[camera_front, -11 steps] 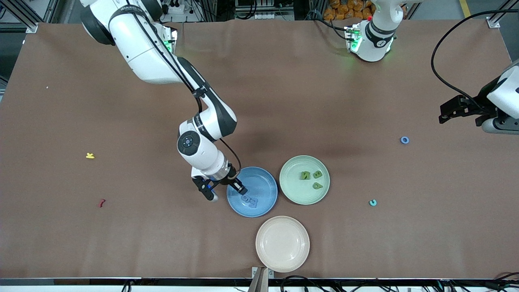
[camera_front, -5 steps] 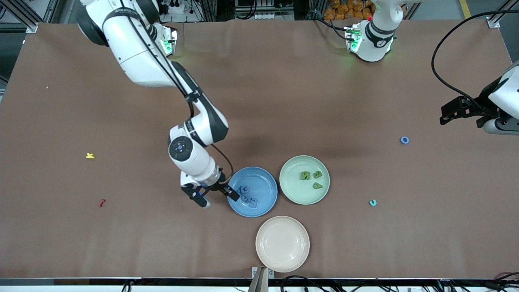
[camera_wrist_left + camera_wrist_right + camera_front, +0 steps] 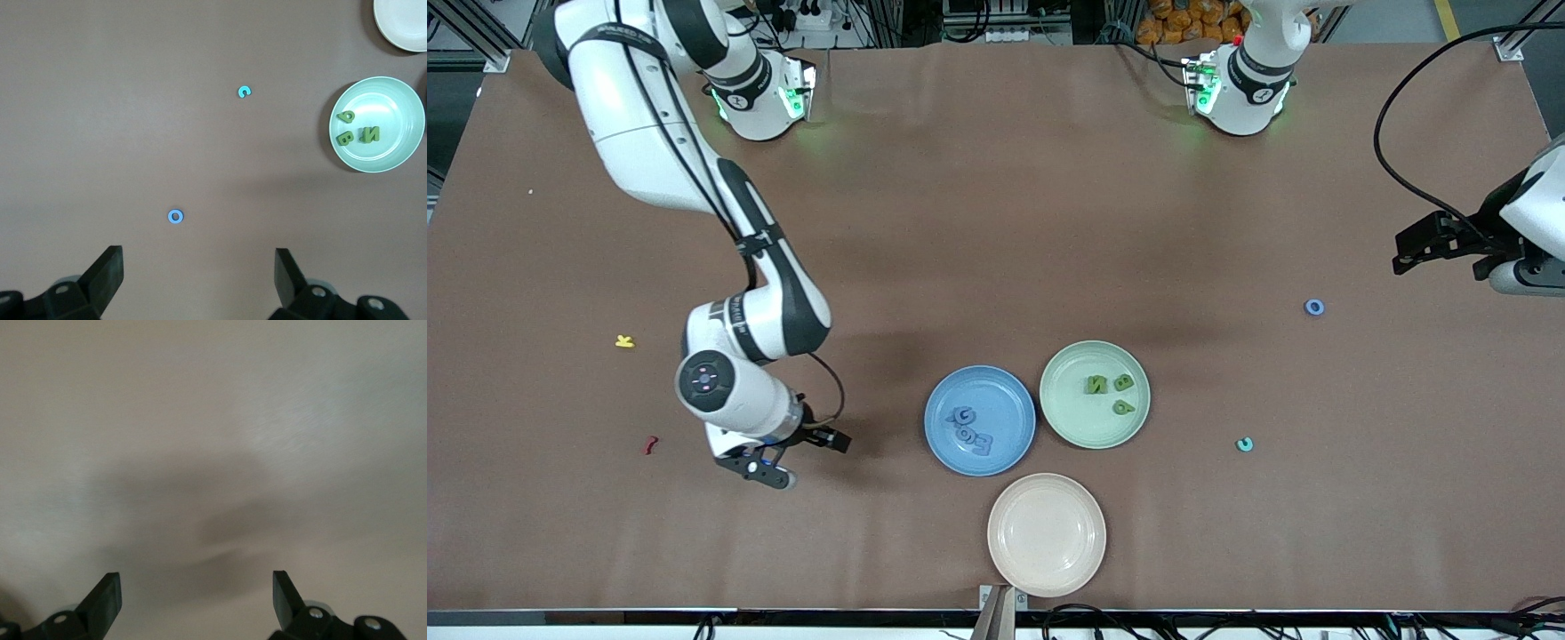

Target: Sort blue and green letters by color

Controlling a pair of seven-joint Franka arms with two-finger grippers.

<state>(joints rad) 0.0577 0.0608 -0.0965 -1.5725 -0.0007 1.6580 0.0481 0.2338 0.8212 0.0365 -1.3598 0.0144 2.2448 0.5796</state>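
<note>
Blue letters lie clustered in the blue plate. Three green letters rest in the pale green plate beside it, and the left wrist view shows these green letters in that plate too. A loose blue ring letter lies on the table toward the left arm's end, also visible as the ring in the left wrist view. My right gripper is open and empty over bare table, away from the blue plate. My left gripper waits open near the ring.
A cream plate sits nearer the front camera than the other two plates. A teal letter lies past the green plate. A yellow letter and a red squiggle lie toward the right arm's end.
My right gripper opened over the blue plate, left a blue letter there, and swung away toward the right arm's end. The left arm has not moved.
</note>
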